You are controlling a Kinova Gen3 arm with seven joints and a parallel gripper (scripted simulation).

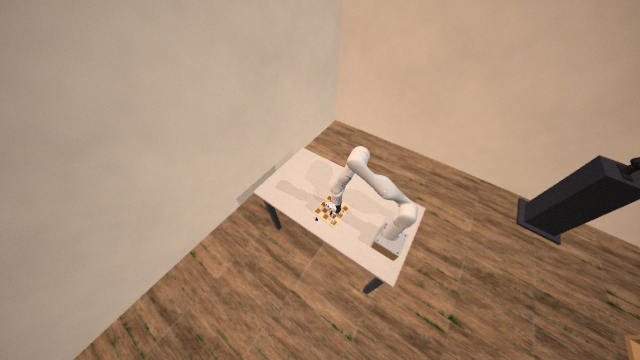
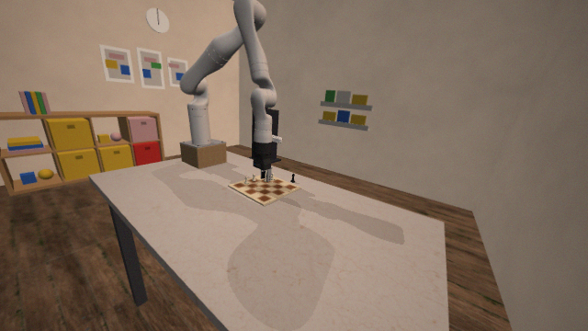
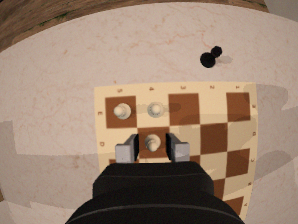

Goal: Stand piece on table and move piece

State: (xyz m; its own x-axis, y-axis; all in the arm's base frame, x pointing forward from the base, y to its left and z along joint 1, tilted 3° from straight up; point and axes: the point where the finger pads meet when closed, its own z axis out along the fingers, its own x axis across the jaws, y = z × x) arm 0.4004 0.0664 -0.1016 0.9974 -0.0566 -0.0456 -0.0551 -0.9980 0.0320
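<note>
While the open gripper [image 3: 152, 149] is lowered over the chessboard [image 3: 234, 163], a white pawn [image 3: 152, 141] is framed ungripped between its fingers; a black pawn [image 3: 210, 58] stands ahead, off-board.

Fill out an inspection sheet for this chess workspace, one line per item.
Surface: pale table with soft shadows across it; chessboard lies flat on it.
Job's things: black piece stands upright on the table beyond the board; three white pieces on the board, one between the end effector's fingers, two more in the row beyond.
Clutter: nothing seen on the table besides the board and pieces.
End effector: partly open, fingers straddling a white piece; contact cannot be told.
Cables: nothing seen.
Surroundings: shelf unit with coloured bins, wall posters, clock, wall shelves, wooden floor.
</note>
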